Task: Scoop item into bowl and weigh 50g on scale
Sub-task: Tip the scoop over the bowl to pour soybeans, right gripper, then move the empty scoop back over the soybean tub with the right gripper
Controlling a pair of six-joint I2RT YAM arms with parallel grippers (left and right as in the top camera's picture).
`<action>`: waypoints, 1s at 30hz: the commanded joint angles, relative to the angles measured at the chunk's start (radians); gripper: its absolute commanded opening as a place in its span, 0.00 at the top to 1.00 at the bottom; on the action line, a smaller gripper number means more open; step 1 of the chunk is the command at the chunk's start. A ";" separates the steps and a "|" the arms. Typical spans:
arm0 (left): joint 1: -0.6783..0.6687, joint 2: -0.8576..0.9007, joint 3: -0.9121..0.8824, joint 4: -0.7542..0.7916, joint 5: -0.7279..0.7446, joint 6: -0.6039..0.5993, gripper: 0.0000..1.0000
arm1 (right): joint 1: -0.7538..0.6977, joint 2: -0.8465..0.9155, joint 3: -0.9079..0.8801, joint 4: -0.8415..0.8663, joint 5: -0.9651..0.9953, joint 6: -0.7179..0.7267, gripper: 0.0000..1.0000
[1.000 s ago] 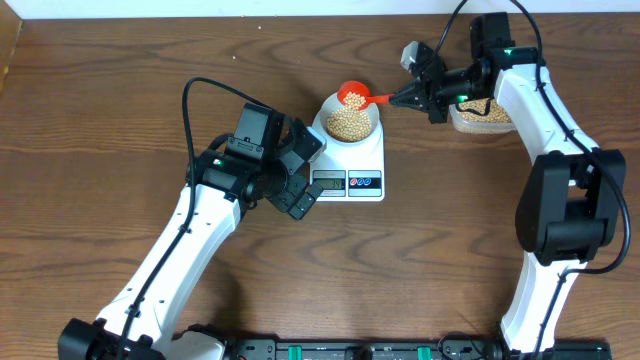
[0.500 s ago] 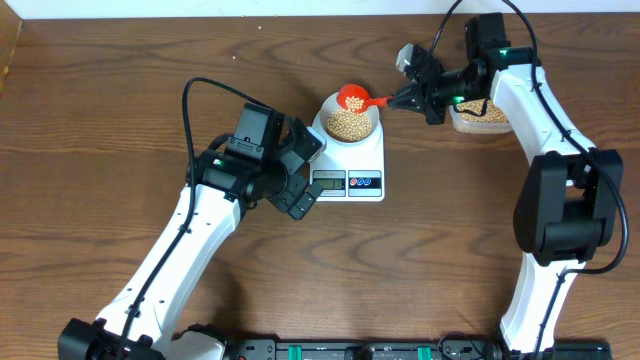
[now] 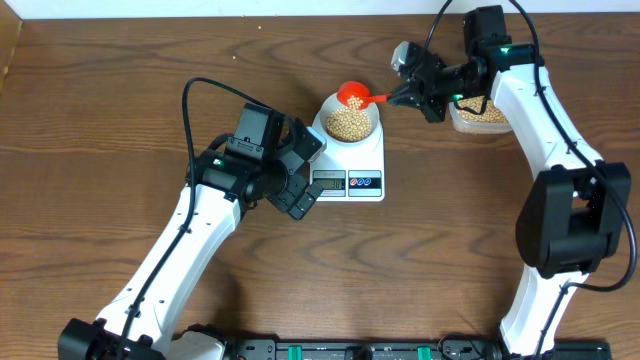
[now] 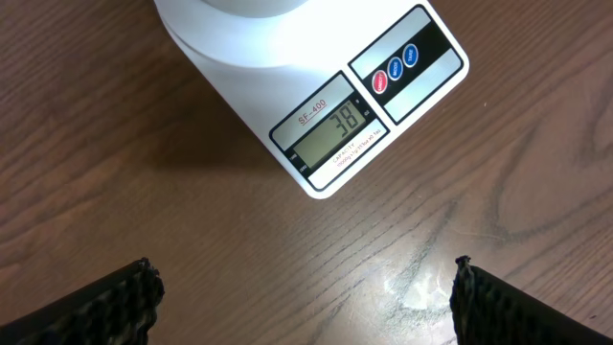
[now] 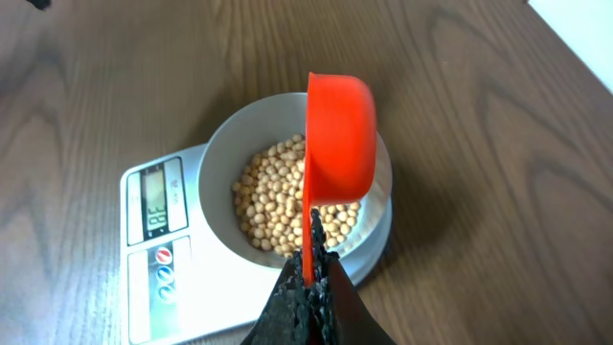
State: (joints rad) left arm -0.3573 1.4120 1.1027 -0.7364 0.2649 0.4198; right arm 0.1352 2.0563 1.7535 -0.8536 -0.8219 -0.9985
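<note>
Above bowl [image 5: 218, 158] on scale [image 5: 220, 292] | red scoop [image 5: 340, 134] is clenched, tipped, by right end effector [image 5: 309, 280] for pouring beans [image 5: 276, 203] | left end effector [image 4: 305, 287] is held released, facing display [image 4: 335, 129].

Grained brown wood table [image 3: 100, 150], glossy orange plastic scoop [image 5: 340, 134], smooth white plastic scale [image 4: 239, 67], matt tan beans [image 5: 278, 196]

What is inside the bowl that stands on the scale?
The bowl holds loose tan beans. The orange scoop over it covers some; the beans hide the bowl's bottom.
</note>
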 commanded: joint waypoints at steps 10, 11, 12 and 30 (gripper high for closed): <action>0.000 -0.010 0.029 -0.004 0.015 0.009 0.02 | 0.076 -0.071 0.017 -0.013 0.237 -0.012 0.99; 0.000 -0.010 0.029 -0.004 0.015 0.009 0.02 | 0.081 -0.071 0.017 -0.014 0.245 -0.012 0.99; 0.000 -0.010 0.029 -0.004 0.015 0.009 0.02 | 0.087 -0.071 0.017 -0.015 0.253 -0.012 0.99; 0.000 -0.010 0.029 -0.004 0.015 0.009 0.02 | 0.101 -0.089 0.018 -0.013 0.193 0.000 0.99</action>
State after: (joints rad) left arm -0.3573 1.4120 1.1023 -0.7364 0.2649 0.4198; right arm 0.2401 2.0129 1.7535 -0.8661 -0.5583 -0.9985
